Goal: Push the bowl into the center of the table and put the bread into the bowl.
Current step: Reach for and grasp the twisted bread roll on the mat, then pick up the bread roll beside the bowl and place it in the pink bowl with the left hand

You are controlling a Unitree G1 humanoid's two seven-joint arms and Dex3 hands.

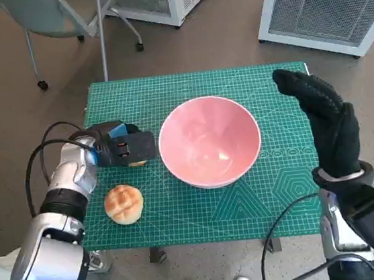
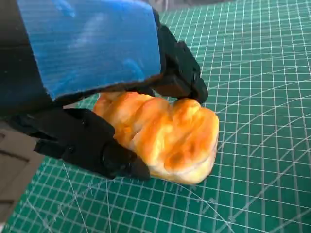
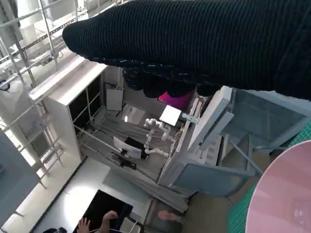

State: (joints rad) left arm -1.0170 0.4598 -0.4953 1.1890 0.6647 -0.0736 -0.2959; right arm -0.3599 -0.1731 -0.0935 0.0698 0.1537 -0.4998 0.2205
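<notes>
From the head view, the bowl (image 1: 209, 141) already stands about in the middle of the mat (image 1: 275, 197), so the push looks done. It holds no bread yet. The left hand (image 1: 121, 146) lies beside the bowl; a bun (image 1: 123, 203) lies apart, near the front edge. The right hand (image 1: 325, 121) is raised, fingers stretched, holding nothing.

In the left wrist view, the fingers (image 2: 87, 145) grip the bread (image 2: 165, 136), which touches the mat.

In the right wrist view, the glove and the bowl's rim show.

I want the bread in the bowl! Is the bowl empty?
Yes, empty. The head view shows only the bare pink inside of the bowl; both breads lie outside.
</notes>
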